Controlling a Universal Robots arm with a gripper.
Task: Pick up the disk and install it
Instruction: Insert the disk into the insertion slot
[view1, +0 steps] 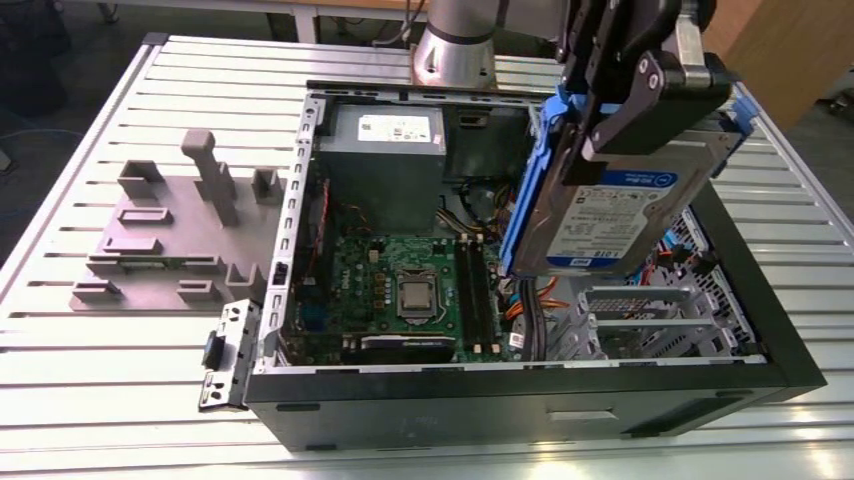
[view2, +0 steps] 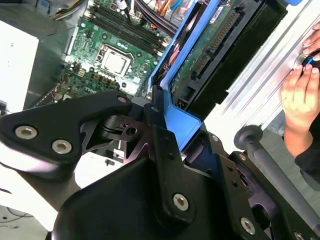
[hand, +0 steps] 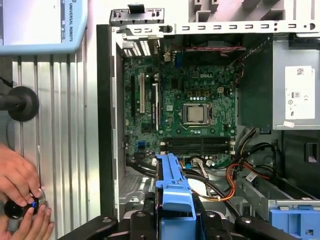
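The disk (view1: 607, 215), silver-grey with a white and blue label and blue side rails, hangs on edge above the exterior view's right half of the open computer case (view1: 534, 385). My gripper (view1: 617, 120) is shut on its upper end, with black fingers on both faces. In the second wrist view the disk (view2: 212, 42) is seen edge-on, and a black finger (view2: 165, 150) presses on the blue rail. In the first wrist view the blue rail (hand: 172, 182) points down toward the case's cables. The metal drive cage (view1: 654, 320) lies below the disk.
Inside the case are a green motherboard (hand: 190, 110), a grey power supply (view1: 387, 150) and orange and black cables (hand: 240, 175). A grey plastic fixture (view1: 174, 230) sits on the slatted table at the exterior view's left. A person's hands (hand: 20, 192) rest on a knob beside the case.
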